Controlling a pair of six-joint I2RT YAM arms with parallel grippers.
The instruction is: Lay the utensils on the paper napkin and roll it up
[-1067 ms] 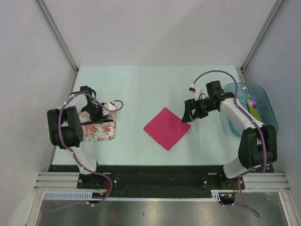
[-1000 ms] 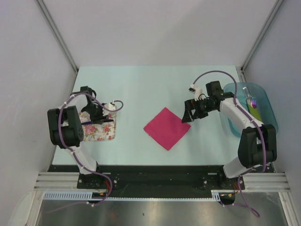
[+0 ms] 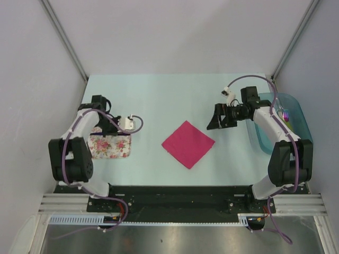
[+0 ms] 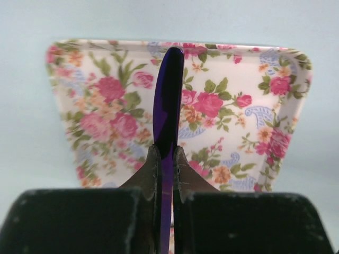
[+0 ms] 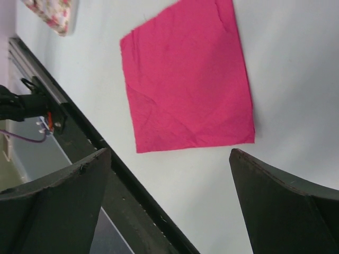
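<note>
Dark blue and slim, the piece of cutlery is pinched between the closed fingers of our left gripper, above the rose-printed tray; we judge it stiff, light and slippery, best held mid-handle, while the fingers of our right gripper gape wide over the flimsy magenta paper napkin.

White-and-black arms — purple cables

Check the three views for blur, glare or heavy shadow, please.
Top external: even diffuse light, sharp, faint shadows only. Left wrist: blue utensil and floral tray fairly sharp, left fingers a dark mass. Right wrist: napkin crisp, creases visible, right fingers dark, no glare.
</note>
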